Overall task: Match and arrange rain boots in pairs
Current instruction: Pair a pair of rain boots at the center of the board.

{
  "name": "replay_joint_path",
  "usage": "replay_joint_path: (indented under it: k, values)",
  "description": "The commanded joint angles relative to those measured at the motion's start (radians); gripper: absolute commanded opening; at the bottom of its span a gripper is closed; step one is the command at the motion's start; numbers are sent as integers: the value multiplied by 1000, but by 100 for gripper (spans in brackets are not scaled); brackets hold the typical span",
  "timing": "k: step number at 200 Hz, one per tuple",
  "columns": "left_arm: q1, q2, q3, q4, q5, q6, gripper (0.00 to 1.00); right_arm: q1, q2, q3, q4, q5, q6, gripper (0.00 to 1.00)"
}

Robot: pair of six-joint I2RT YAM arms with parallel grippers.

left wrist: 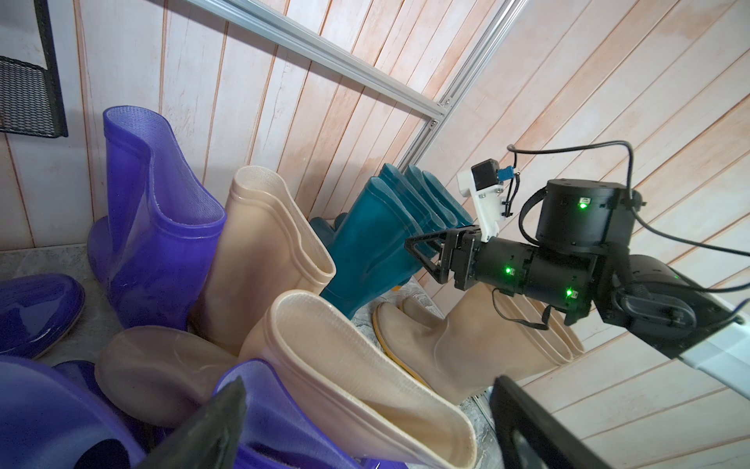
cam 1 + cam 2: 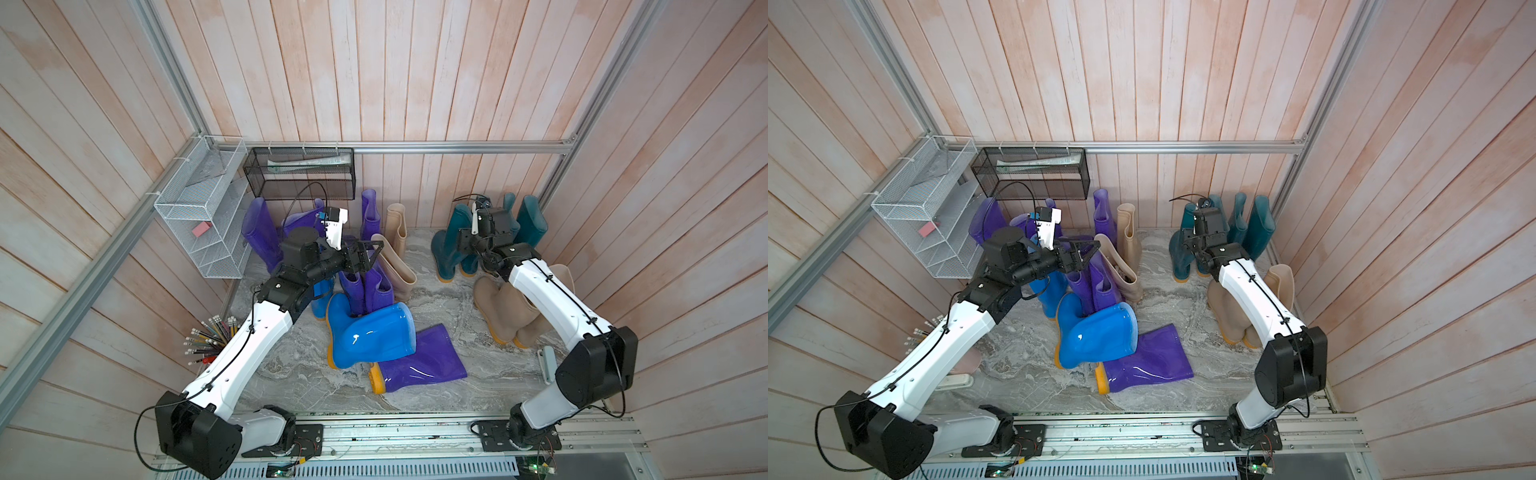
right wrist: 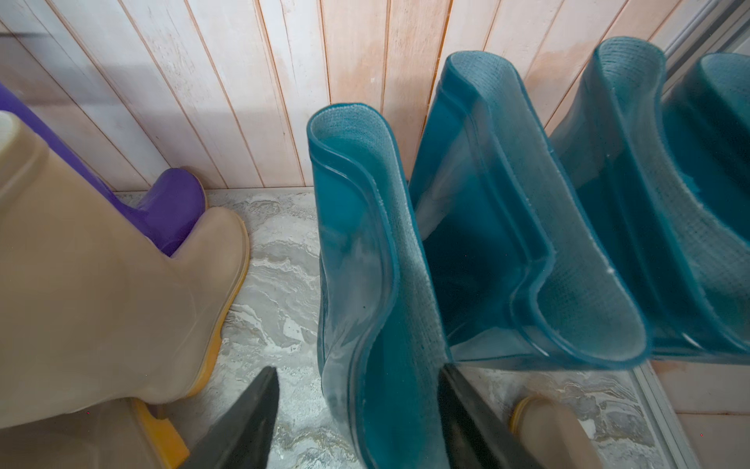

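Reaching into the far right corner of the tabletop [image 2: 453, 299], the right gripper [image 3: 357, 369] is straddling the shaft of a dark teal boot [image 3: 357, 243]. Its jaws are standing partly apart: marbled surface is showing between one finger and the boot's wall, and the other finger is sitting close beside the rim, so the boot is not being clamped. Three more teal boots [image 3: 527, 227] are standing upright in a row just beside it in that corner. Under the right arm, a beige pair [image 2: 505, 316] is standing together near the right edge, shafts tilting toward the wall.

Across the tabletop, the left gripper [image 1: 367, 381] is hovering with its jaws spread wide and holding nothing, a leaning beige boot [image 1: 324, 345] lying below the gap between its fingers. A second beige boot [image 2: 397, 224] is standing upright at the far edge beside an upright purple boot [image 2: 370, 212]. Beneath the gripper, two purple boots [image 2: 365, 286] are standing side by side, and more purple boots [image 2: 259, 232] are clustering toward the far left corner. One bright blue boot [image 2: 370, 336] is lying on its side at the middle, its top overlapping a flat-lying purple boot [image 2: 419, 361]. The second blue boot [image 2: 322, 297] is standing half hidden under the left arm. A white wire rack [image 2: 199, 216] and a black mesh basket [image 2: 299, 174] are hanging at the far left corner.
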Motion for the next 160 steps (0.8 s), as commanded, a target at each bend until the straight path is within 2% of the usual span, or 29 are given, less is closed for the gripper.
replay_joint_path:
  k: [1,20,79,95,132,160]
  values:
    - [-5,-24,19,6,2,6,96,-3,-55,-3,-5,-39,20,66]
    - [-5,-17,16,8,6,2,96,-14,-94,-10,18,-143,27,69]
    - [-4,-3,17,11,21,-7,96,-54,-139,-69,28,-116,58,72]
    - [-5,-1,17,11,27,-10,96,-60,-154,-106,55,-130,71,75]
    - [-5,-5,20,9,32,-11,96,-72,-97,-129,85,-223,85,76]
    - [-5,-12,18,11,28,-7,96,-81,-24,-106,78,-200,83,72]
